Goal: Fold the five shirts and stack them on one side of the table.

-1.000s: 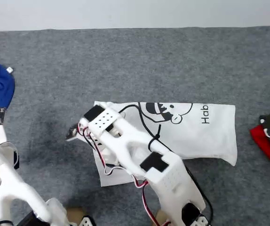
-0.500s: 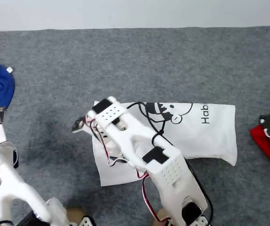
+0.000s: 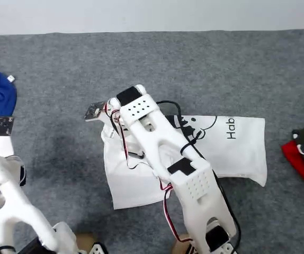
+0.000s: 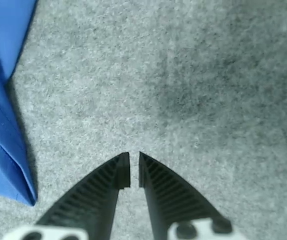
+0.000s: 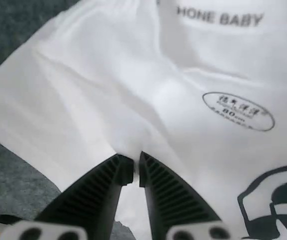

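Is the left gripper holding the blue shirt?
No. The left gripper is shut with nothing in it above the grey table, and the blue shirt lies apart to its side.

Soft, even light covers the grey bench (image 3: 205, 69), with no glare. A dim, diffuse shadow patch lies at nine o'clock from the white shirt (image 3: 237, 153). Up close, that shirt is very bright, its folds shaded pale grey.
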You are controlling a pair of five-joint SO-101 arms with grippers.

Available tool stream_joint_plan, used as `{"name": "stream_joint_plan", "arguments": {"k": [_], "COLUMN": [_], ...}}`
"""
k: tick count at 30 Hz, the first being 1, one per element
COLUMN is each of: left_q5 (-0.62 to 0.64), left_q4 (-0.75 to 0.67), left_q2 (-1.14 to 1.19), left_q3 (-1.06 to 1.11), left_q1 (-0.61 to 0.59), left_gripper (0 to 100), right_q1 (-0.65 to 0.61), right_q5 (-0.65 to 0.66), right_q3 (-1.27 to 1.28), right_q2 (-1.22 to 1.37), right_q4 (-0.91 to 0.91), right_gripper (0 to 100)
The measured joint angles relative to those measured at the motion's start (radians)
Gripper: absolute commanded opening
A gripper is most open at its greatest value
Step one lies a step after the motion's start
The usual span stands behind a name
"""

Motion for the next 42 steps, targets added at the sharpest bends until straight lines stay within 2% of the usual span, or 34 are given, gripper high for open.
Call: {"name": "stream_joint_plan", "arguments": {"k": [6,15,26,34,40,42], "left_q5": [0.0,0.002,0.002,0.002,0.005,0.005], "left_q4": [0.0,0.0,0.0,-0.002,-0.049,-0.054], "left_q2": [0.0,0.0,0.0,0.0,0.0,0.0], "left_q3": [0.0,0.008,0.031,0.031,0.031,0.031], "left_q1": [0.0,0.0,0.0,-0.011,-0.104,-0.12], "left_gripper": [4,4,4,4,4,4], "right_q1": [0.0,0.0,-0.002,-0.083,-0.204,-0.218], "right_q5": [0.0,0.009,-0.021,-0.037,-0.078,-0.089], "right_q3": [0.0,-0.189,-0.19,0.115,0.456,0.545], "right_q2": [0.028,0.034,0.028,-0.222,-0.41,-0.442], "right_q4": [-0.006,-0.037,0.009,0.009,-0.014,-0.063], "right_gripper": [17.3,19.6,19.2,10.9,22.8,23.9]}}
